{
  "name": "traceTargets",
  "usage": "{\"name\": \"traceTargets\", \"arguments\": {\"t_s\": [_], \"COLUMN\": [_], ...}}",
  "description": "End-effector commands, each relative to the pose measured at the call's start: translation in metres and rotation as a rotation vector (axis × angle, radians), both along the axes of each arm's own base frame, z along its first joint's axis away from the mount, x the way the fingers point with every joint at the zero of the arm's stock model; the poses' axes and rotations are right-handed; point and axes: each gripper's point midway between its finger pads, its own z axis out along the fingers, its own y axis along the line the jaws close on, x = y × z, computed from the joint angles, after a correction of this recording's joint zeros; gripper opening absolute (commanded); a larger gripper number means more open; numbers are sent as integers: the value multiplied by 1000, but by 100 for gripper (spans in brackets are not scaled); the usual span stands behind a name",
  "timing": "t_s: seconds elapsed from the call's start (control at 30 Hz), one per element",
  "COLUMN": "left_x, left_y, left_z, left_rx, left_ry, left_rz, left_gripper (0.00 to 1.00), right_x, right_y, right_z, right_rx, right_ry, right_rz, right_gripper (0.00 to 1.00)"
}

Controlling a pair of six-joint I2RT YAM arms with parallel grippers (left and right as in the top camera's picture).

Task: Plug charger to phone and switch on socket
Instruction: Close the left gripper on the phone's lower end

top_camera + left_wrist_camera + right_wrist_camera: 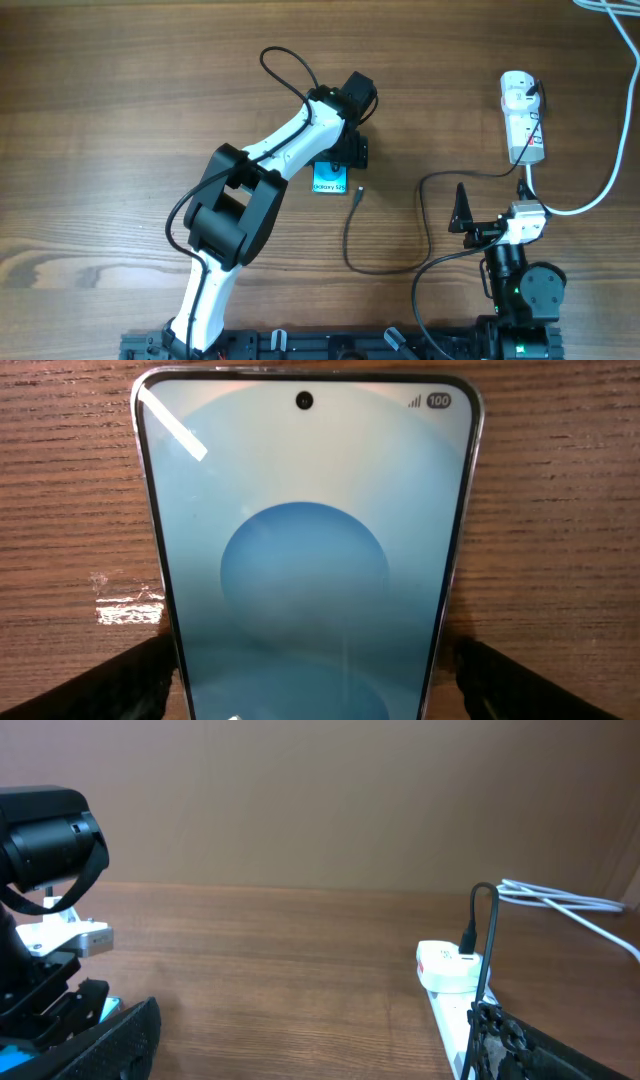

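Wood-grain table (120, 80); left gripper (312, 660) seemingly spread astride phone (305, 510), right gripper (310, 1035) spread wide

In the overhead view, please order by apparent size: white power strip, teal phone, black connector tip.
Largest: white elongated plastic power strip.
Then: slim teal-screen smartphone, mostly hidden under the left gripper, so unsure.
Smallest: tiny black connector tip.
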Motion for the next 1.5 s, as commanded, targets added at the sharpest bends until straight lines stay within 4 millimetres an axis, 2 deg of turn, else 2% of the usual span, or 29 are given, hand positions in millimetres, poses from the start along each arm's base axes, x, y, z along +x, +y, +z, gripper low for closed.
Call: {"name": "traceTargets", "arguments": {"t_s": [0.0,0.17,0.5,0.87,0.97,1.27,1.47], "left_x": [-22,-22,-21,-20,-19,-25,-32], "left_y": [-3,-3,-4,-5,-5,-13,-12], "left_z": [-28,-28,-28,-20,-9,45,66], "left_rx": [-16,-16,-17,-25,-35,-127,-151], "left_ry": [100,100,100,88,75,44,41], "left_rz": [-7,-7,-7,-8,-8,-16,-20], "left_gripper": [87,75,78,75,75,75,76], "right_x": [0,0,0,0,0,0,0], "right_y": [0,0,0,0,0,0,0], "right_z": [1,1,1,1,1,1,1], "right_rx": [1,1,1,1,1,0,1], "right_ry": [-8,-8,-8,-8,-8,-8,-8], "right_rz": [-3,-3,-3,-3,-3,-3,-3], "right_gripper": [100,100,100,99,100,100,100]}}
